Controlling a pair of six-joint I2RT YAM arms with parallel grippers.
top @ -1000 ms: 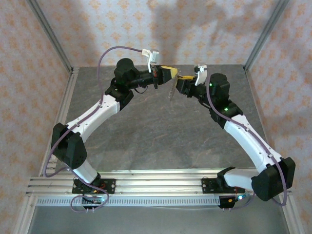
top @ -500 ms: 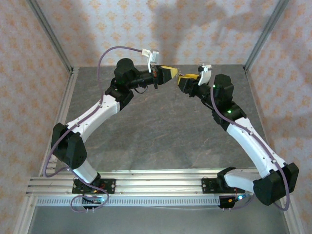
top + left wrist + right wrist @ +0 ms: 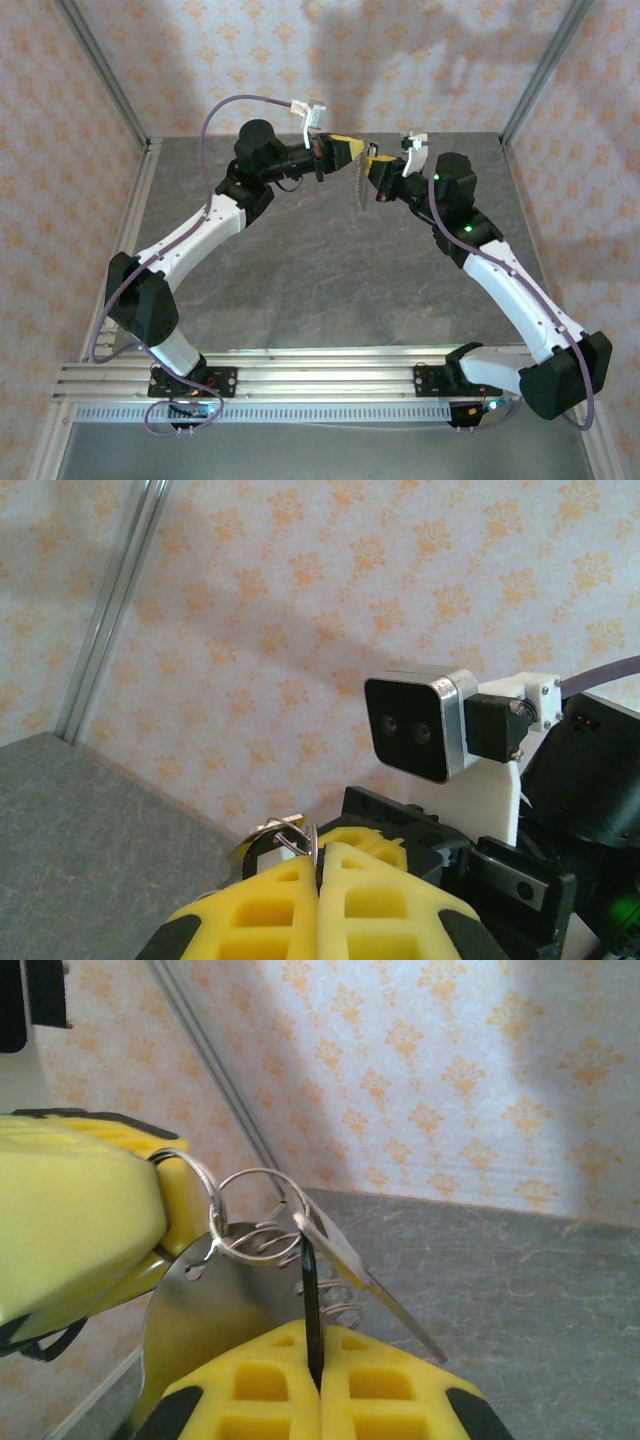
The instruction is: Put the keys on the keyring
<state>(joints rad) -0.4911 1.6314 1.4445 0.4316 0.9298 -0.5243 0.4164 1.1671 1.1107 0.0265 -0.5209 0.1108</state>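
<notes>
Keyring (image 3: pixel 288 830) sits pinched at the tips of your left gripper (image 3: pixel 318 865), steadied aloft so the right gripper (image 3: pixel 313 1360), clenched on the edge-on key (image 3: pixel 309 1290), can thread it on

Soft, even light fills the overhead view, with broad grey shadows on the wall (image 3: pixel 420 60) behind the jaws. In the right wrist view the pads (image 3: pixel 70 1220) left of the jaws are blurred and washed pale, the keyring (image 3: pixel 250 1215) glints, and the worktop (image 3: pixel 520 1260) beyond is soft.
</notes>
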